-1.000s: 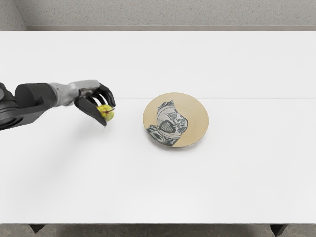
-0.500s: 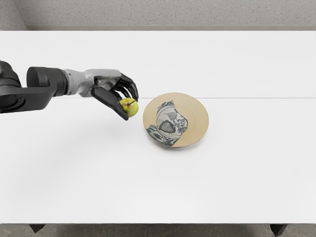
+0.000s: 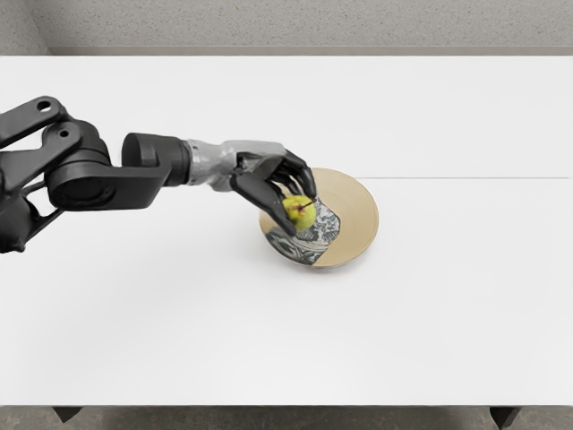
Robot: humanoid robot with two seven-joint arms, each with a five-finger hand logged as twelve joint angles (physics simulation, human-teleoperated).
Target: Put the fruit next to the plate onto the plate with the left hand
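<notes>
A small yellow-green fruit point(image 3: 299, 212) with a red stem sits in my left hand point(image 3: 285, 192), whose dark fingers are curled around it. The hand and fruit hover over the left part of the tan plate point(image 3: 356, 215), which has a dark blue-and-white pattern across its left half. Whether the fruit touches the plate I cannot tell. My left arm point(image 3: 134, 166) stretches in from the left edge. The right arm is out of sight.
The white table point(image 3: 286, 322) spreads wide around the plate. Its front edge runs along the bottom of the picture, and a grey wall stands behind its far edge.
My left hand has carried the fruit to the right, from left of the plate to above the plate's left part. The arm has stretched further into view.
</notes>
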